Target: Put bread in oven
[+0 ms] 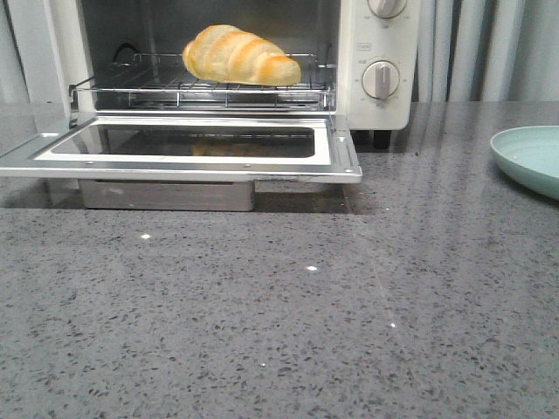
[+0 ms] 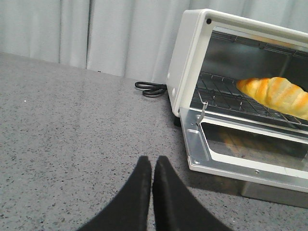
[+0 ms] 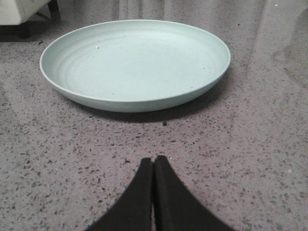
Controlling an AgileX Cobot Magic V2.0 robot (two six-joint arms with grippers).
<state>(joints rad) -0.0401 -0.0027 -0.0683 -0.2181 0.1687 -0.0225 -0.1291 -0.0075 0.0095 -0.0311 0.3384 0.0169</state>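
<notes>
The golden striped bread (image 1: 241, 55) lies on the wire rack (image 1: 201, 90) inside the cream-white oven (image 1: 371, 44); it also shows in the left wrist view (image 2: 276, 95). The oven's glass door (image 1: 188, 147) is dropped open and lies flat. My left gripper (image 2: 152, 161) is shut and empty over the grey counter, left of the oven (image 2: 185, 72) and short of the door's corner. My right gripper (image 3: 153, 160) is shut and empty, just short of the pale green plate (image 3: 134, 62). Neither gripper shows in the front view.
The empty pale green plate (image 1: 533, 157) sits on the counter right of the oven. A black power cord (image 2: 150, 88) lies coiled behind the oven's left side. A metal crumb tray (image 1: 166, 194) sits under the open door. Curtains hang behind.
</notes>
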